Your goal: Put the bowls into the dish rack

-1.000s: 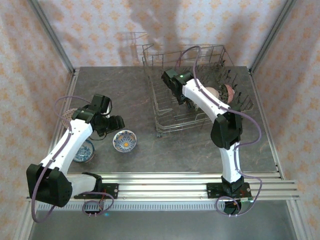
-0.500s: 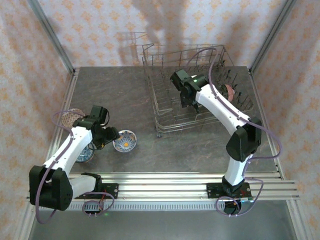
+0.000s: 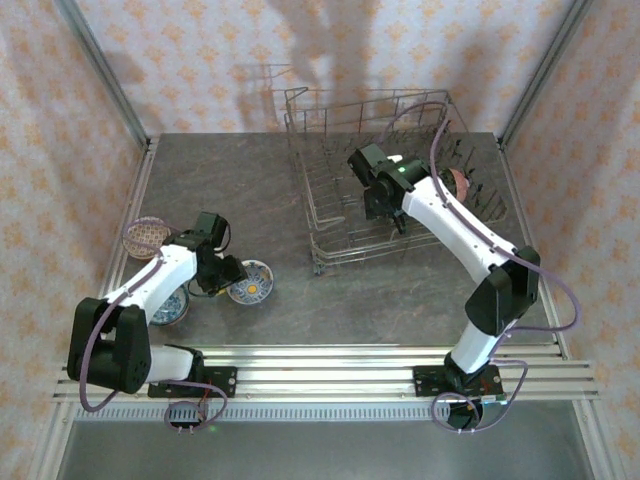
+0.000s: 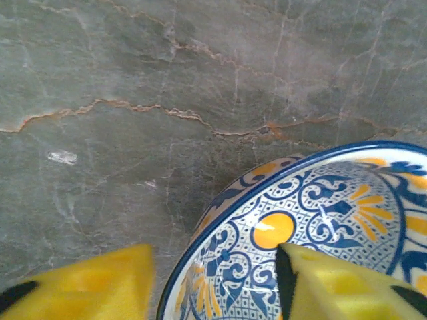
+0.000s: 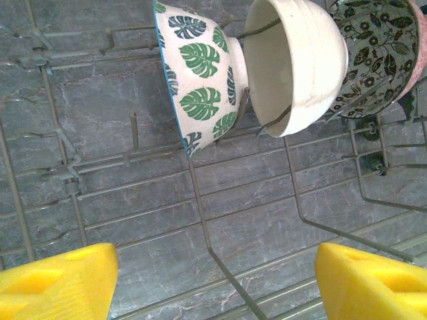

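Observation:
A blue-and-yellow patterned bowl [image 3: 250, 283] [image 4: 313, 227] sits on the table at the front left. My left gripper [image 3: 228, 274] [image 4: 213, 267] straddles its near rim, one finger outside and the other inside the bowl, with the jaws apart around the rim. My right gripper [image 3: 386, 208] [image 5: 215, 267] hangs open over the floor of the dish rack [image 3: 330, 215] [image 5: 213, 253], holding nothing. Ahead of it, three bowls stand on edge between tines: a leaf-patterned one [image 5: 200, 73], a cream one [image 5: 300, 67] and a green floral one [image 5: 373, 60].
A blue bowl [image 3: 168, 305] lies just right of the left forearm. A pinkish bowl [image 3: 147, 235] sits near the table's left rail. The rack's raised wire sides [image 3: 300, 150] surround the right gripper. Bare stone table lies between rack and left arm.
The left arm has swung down and in to the blue-and-yellow bowl, and its jaws have narrowed around the rim. The right arm has shifted rightward inside the rack, jaws unchanged.

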Motion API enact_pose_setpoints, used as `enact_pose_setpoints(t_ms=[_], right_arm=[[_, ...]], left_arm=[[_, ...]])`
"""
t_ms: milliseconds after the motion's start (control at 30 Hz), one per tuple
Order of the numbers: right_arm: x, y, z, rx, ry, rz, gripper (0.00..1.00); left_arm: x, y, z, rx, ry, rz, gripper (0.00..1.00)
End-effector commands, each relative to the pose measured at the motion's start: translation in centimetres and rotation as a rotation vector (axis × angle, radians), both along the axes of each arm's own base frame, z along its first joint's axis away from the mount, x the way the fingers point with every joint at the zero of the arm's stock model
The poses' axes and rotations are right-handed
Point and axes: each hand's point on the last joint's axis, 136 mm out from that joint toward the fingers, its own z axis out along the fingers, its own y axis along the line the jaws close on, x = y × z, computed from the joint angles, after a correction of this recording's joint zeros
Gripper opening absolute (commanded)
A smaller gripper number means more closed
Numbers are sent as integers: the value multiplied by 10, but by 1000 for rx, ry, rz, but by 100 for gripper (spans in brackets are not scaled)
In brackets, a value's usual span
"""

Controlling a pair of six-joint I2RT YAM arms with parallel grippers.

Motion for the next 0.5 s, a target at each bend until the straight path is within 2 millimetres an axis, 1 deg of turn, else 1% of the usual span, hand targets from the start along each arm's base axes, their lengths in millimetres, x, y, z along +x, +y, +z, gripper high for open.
enact_pose_setpoints(t_ms=[0, 67, 233, 333, 467], right_arm=[[-7, -2, 12, 29, -36, -14, 77], [-9, -2, 12, 33, -34, -14, 77], [-15, -3, 15, 39, -35, -20, 77], [-22, 2, 19, 69, -37, -10, 76], [-31, 12, 24, 106, -50, 16, 75]], left_arm=[[-1, -3, -7, -1, 1, -26, 45], [-2, -5, -8, -6, 3, -29, 37], [-1, -9, -5, -15, -10, -36, 23], [-3, -14, -5, -45, -16, -39, 17], [-3, -17, -1, -52, -20, -56, 10]])
